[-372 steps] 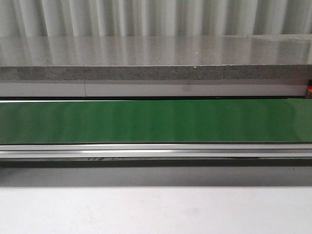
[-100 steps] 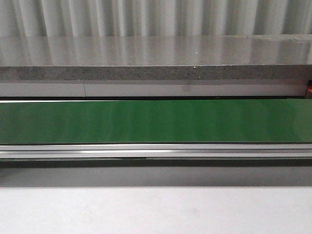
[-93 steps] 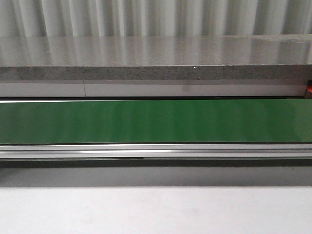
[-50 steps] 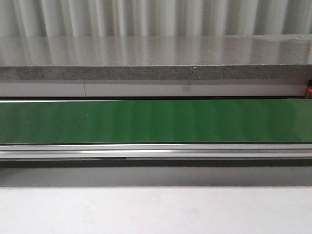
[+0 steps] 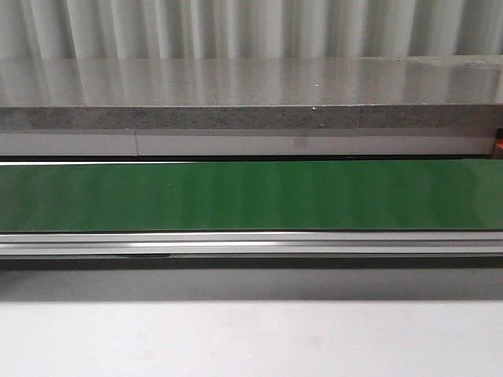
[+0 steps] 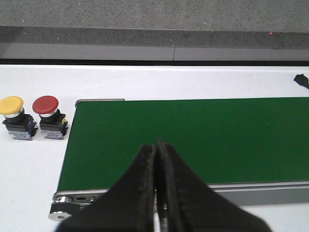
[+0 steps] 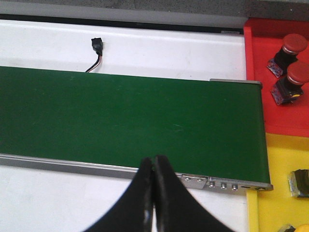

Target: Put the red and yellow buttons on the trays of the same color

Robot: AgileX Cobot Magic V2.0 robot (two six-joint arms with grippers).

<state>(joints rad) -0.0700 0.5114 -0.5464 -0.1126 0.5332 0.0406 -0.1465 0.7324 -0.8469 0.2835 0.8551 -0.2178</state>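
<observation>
Biggest risk imo: grabbing wrong colour, since yellow button [image 6: 12, 105] and red button [image 6: 45, 105] sat touching on white bench [image 6: 29, 169] just off green belt [image 6: 193, 140] end. Left pincer [image 6: 155, 145] & right pincer [image 7: 154, 159] both pinched closed, empty. Yellow tray [image 7: 280, 169] only visible via right wrist cam; front cam showed belt and a sliver of red tray.

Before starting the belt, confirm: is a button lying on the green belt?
No, the green belt is bare; the red button and yellow button stand beside its end.
</observation>
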